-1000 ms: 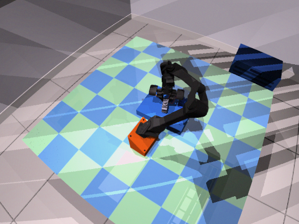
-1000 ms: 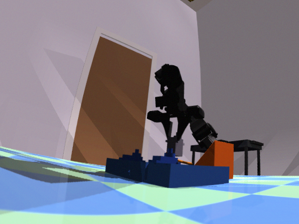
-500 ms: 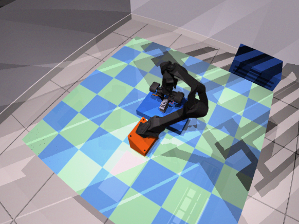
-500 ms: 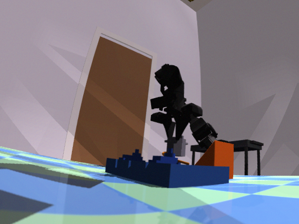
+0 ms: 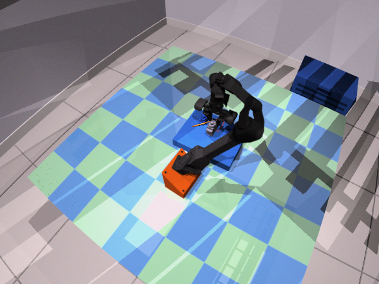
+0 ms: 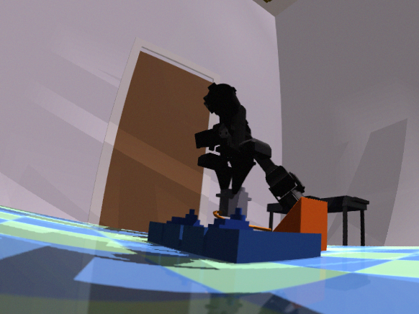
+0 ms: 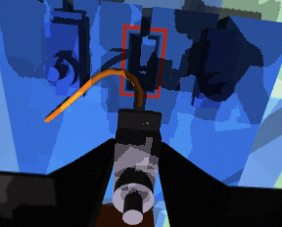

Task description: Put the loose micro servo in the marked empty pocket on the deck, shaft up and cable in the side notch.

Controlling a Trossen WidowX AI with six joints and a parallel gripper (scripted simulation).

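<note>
My gripper (image 6: 230, 190) (image 7: 137, 146) is shut on the loose grey micro servo (image 5: 211, 128) (image 6: 242, 203) (image 7: 133, 158). The servo is held upright above the blue deck (image 5: 185, 138) (image 6: 278, 246) (image 7: 78, 152), its output shaft (image 7: 132, 215) pointing up. Its orange cable (image 5: 200, 124) (image 6: 260, 227) (image 7: 88, 85) leaves the servo's end nearest the pocket and bends left in the wrist view. A red outline (image 7: 122, 60) marks the empty pocket (image 7: 151, 80), just beyond the servo in that view. A dark strip runs off the outline's far end. The servo's underside is hidden.
Two blue servo shapes stand on the deck, one left (image 7: 66, 44) and one right (image 7: 215, 64) of the pocket in the wrist view. The arm's orange base (image 5: 179, 179) (image 6: 313, 220) stands beside the deck. A dark blue box (image 5: 325, 85) stands near the wall.
</note>
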